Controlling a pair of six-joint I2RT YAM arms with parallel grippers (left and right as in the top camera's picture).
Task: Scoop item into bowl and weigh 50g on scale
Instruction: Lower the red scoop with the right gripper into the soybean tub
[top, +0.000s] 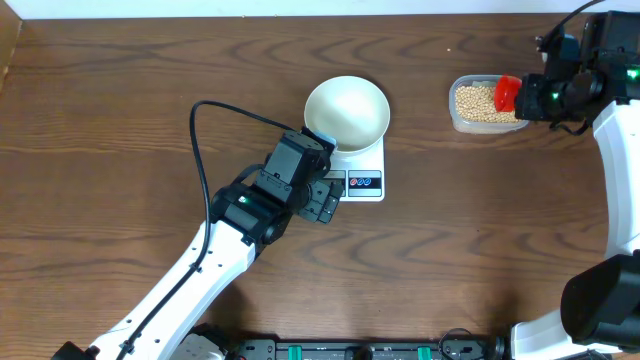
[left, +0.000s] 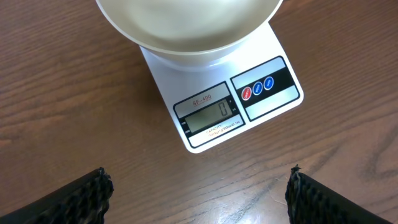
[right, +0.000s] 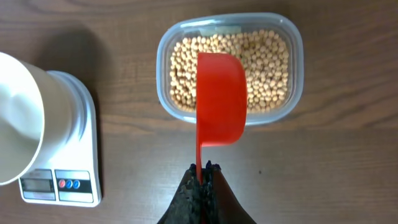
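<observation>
The white bowl (top: 347, 110) stands empty on the white scale (top: 364, 172); in the left wrist view the bowl (left: 186, 28) sits on the scale (left: 273, 43), whose display (left: 209, 118) reads 0. My left gripper (left: 199, 193) is open just in front of the scale. My right gripper (right: 205, 169) is shut on the handle of a red scoop (right: 221, 96), which hangs over the tan beans (right: 267, 59) in a clear tub (right: 292, 37). From overhead the scoop (top: 507, 92) is over the beans (top: 477, 100).
The clear tub (top: 458, 120) stands at the back right, to the right of the scale. The right arm's white links (top: 620, 170) run down the right edge. A black cable (top: 200, 150) loops over the left arm.
</observation>
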